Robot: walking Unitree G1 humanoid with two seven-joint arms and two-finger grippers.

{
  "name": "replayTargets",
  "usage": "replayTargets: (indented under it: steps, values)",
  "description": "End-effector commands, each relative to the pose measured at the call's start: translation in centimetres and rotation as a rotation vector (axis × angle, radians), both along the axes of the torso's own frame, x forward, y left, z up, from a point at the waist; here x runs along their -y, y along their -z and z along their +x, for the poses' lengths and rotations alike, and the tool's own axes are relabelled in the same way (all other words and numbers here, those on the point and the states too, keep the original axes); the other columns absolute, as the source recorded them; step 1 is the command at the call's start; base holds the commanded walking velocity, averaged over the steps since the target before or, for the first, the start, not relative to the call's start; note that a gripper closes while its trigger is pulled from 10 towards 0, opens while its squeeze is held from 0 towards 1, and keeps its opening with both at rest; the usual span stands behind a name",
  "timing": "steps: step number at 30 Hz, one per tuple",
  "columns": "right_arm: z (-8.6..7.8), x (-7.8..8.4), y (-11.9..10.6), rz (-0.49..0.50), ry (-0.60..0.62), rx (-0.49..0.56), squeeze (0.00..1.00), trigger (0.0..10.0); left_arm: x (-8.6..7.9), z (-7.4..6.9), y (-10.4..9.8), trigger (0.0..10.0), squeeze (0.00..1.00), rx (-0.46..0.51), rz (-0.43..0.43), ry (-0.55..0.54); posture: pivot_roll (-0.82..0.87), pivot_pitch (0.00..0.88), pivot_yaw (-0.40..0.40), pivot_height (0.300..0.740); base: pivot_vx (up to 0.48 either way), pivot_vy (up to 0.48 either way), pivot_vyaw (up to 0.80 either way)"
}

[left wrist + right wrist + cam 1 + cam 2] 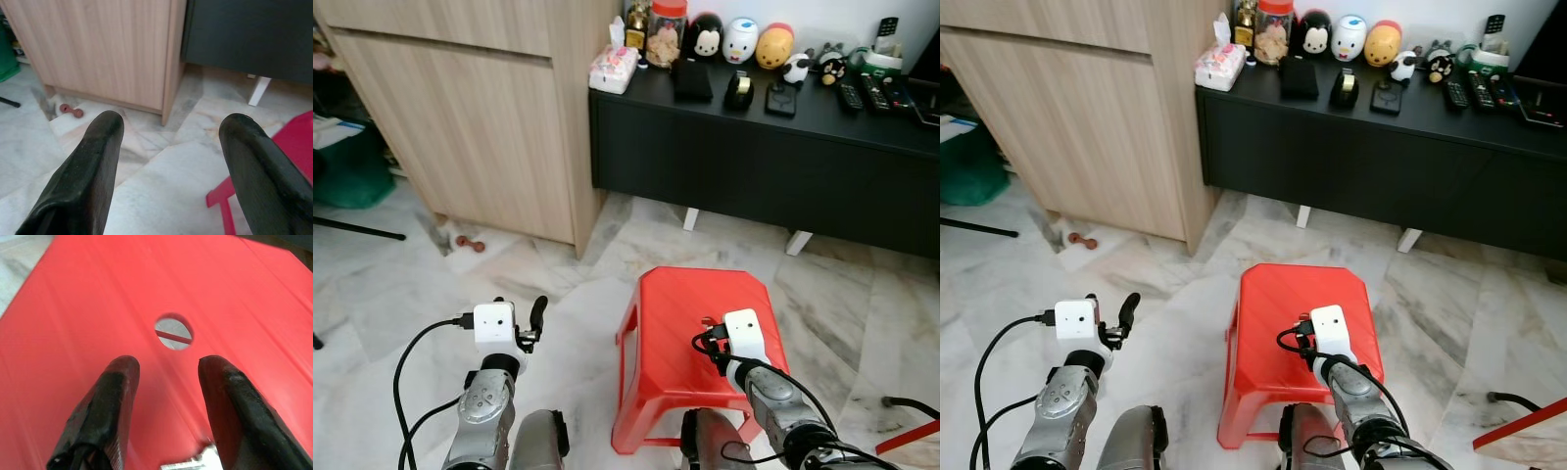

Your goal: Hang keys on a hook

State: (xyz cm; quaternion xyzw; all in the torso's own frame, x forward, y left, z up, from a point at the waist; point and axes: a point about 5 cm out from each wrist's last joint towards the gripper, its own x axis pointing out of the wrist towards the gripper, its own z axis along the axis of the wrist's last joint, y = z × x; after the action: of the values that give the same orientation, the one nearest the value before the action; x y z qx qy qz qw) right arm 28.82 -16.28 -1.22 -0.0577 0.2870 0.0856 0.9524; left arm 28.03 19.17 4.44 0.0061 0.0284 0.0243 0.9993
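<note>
Your right gripper (164, 382) hangs low over the red stool (671, 323), its two black fingers (110, 396) spread moderately apart with nothing between them, pointing at the round hole (173, 332) in the middle of the seat. At the very edge of the right wrist view, between the bases of the fingers, you can see a bit of silvery metal (190, 462) lying on the red plastic; it may be the keys, but too little shows to be sure. In the eye views the right wrist camera block (744, 336) sits over the near right part of the seat. Your left gripper (166, 142) is held out over the marble floor (558, 284) to the left of the stool, fingers wide apart and holding nothing, aimed toward the corner where the wooden cabinet (480, 117) meets the black sideboard (754, 166). A small reddish dumbbell-shaped toy (470, 243) lies on the floor at the foot of the cabinet. On the sideboard you have a row of round character figures (741, 41), a jar (665, 29), a tissue pack (614, 69) and some remotes (862, 93).
</note>
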Motion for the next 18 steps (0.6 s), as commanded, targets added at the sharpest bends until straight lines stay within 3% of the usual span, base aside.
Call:
replayTargets:
  steps: [1,18]
  values:
    - [-0.4,0.7,0.4,-0.021,0.007,-0.028,0.0,10.0,0.3,-0.1,0.0,10.0,0.0,0.004,0.0,0.012,0.01,0.123,-0.068,0.602,0.0,0.0,0.0]
    - [-0.2,1.9,0.3,0.012,0.098,-0.064,0.0,10.0,0.1,-0.6,-0.2,10.0,0.0,0.009,0.01,0.035,0.02,0.147,-0.058,0.602,0.0,0.0,0.0]
